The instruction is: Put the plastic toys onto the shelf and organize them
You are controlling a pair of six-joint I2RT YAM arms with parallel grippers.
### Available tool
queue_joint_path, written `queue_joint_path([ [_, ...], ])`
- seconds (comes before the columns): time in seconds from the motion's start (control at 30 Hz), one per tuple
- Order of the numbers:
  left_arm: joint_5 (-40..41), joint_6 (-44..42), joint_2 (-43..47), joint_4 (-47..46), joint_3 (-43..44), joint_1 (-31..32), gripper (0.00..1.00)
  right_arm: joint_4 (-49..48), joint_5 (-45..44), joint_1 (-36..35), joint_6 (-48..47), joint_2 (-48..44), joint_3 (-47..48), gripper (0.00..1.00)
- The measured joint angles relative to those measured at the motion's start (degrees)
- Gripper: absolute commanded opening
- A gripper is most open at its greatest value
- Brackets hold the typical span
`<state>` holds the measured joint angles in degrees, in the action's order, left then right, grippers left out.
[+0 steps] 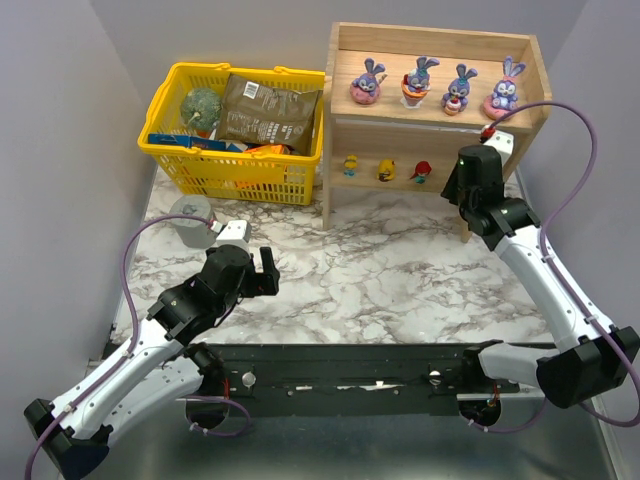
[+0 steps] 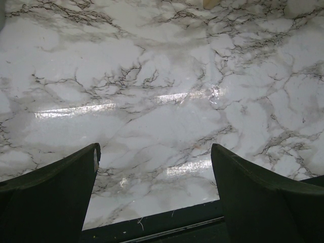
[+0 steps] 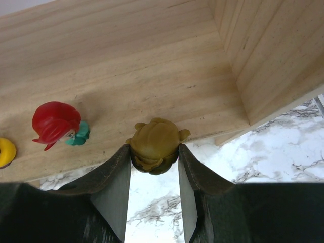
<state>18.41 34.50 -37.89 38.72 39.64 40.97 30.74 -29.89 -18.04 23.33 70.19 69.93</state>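
The fingers [image 3: 114,174] of the right gripper [image 3: 154,151] pinch a tan-brown figurine [image 3: 154,137] between their tips, low in the centre of the right wrist view, right at the front lip of the shelf [image 3: 126,61]; whether it rests on the wood cannot be told. To its left on the same board stand a red-haired figurine [image 3: 55,123] and, at the frame's left edge, a yellow figurine [image 3: 5,152]. In the top view four bunnies [image 1: 418,80] line the upper tier at upper right, beside the yellow basket [image 1: 240,175]. The left gripper [image 2: 154,147] hangs spread wide over the marble table [image 2: 152,76], holding nothing.
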Motion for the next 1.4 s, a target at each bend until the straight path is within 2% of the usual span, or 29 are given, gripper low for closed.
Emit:
queue_joint_path([
  [0.4,0.0,0.0,0.0,0.0,0.0,0.0,0.99,-2.5,-0.7,0.1,-0.7,0.2,-1.3,0.23],
  [0.43,0.0,0.0,0.0,0.0,0.0,0.0,0.99,-2.7,-0.8,0.1,-0.7,0.2,-1.4,0.29],
  [0.5,0.0,0.0,0.0,0.0,0.0,0.0,0.99,-3.2,-1.0,0.2,-0.9,0.2,-1.6,0.31],
  [1.4,0.0,0.0,0.0,0.0,0.0,0.0,0.99,-16.1,-3.5,0.3,-4.8,-0.1,-7.7,0.24],
])
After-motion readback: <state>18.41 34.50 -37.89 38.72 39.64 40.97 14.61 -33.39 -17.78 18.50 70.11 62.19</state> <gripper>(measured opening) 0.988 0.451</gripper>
